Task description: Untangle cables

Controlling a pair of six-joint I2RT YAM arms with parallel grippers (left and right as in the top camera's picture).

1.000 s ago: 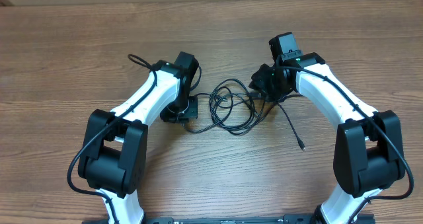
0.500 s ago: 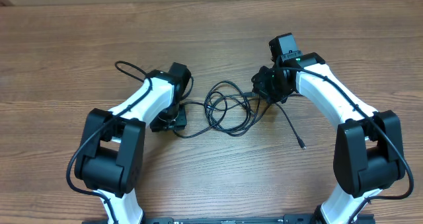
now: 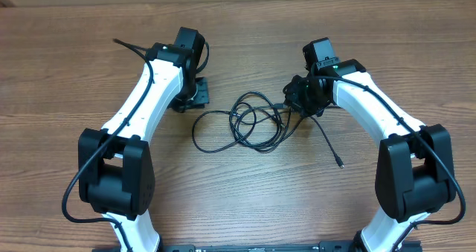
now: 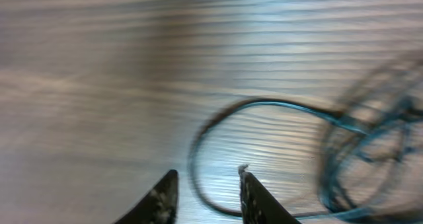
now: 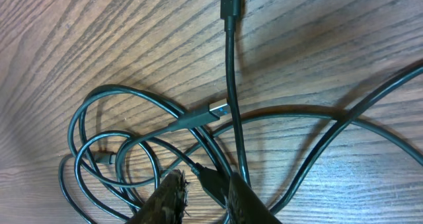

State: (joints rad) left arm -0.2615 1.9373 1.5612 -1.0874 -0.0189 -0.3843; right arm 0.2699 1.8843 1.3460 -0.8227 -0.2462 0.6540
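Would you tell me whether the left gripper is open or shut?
Open. The left gripper shows its fingers well apart, gripping nothing; the cables lie on the table beside it.

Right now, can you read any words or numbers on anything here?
None: no words, labels, brands, numbers or signs can be read in any view.
The cables, the silver plug and the wooden table show no print.
The left wrist view is blurred.

The tabletop (image 3: 245,200) is matt wood with visible grain; the cables (image 5: 229,65) are smooth black plastic, one plug (image 5: 218,108) silver metal.
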